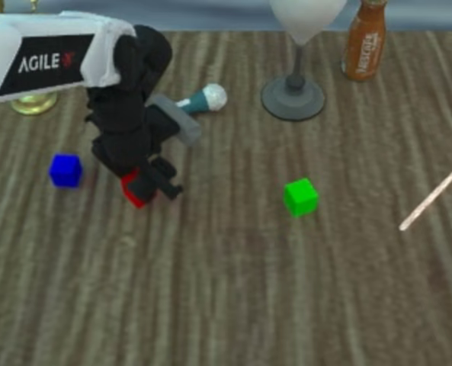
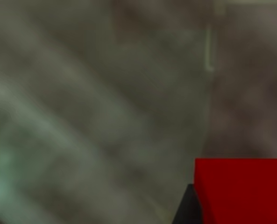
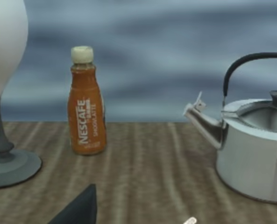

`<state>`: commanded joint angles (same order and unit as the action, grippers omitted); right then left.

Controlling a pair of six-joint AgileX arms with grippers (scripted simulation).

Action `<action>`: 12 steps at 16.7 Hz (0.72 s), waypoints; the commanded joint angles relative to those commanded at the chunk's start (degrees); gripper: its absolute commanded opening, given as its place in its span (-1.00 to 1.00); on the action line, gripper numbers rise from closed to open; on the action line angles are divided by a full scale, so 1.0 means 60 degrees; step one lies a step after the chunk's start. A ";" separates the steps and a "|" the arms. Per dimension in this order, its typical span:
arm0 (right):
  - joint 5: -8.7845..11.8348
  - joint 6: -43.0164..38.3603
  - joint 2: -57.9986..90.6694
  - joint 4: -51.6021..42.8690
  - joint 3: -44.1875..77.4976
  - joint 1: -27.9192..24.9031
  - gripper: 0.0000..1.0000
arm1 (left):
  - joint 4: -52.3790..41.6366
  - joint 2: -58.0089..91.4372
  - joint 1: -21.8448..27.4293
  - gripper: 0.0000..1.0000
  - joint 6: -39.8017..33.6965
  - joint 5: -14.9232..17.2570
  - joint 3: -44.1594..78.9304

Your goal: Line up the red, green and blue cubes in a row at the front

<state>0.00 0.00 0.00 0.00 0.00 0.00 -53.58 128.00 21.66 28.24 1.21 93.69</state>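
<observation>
Red cube (image 1: pixel 133 191) sits under left jaws (image 1: pixel 151 183) on striped table (image 1: pixel 233 290).

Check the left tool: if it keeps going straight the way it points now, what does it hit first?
The left tool points down at the table, and the red cube sits right at its tip. So it would likely meet the red cube first, then the table. Contact isn't clear.

A white shell with a black panel lettered "AGILE" in white is seen on the left arm (image 1: pixel 54 57). Behind the left gripper (image 1: pixel 151 185), black wrist housings and a grey block are seen; its fingers are black.
</observation>
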 joint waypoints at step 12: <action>0.0000 0.0000 0.0000 0.0000 0.0000 0.0000 1.00 | -0.1810 -0.0757 0.0001 -1.00 0.0083 -0.0010 0.1025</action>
<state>0.00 0.00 0.00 0.00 0.00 0.00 -64.44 123.45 21.67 28.74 1.15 99.84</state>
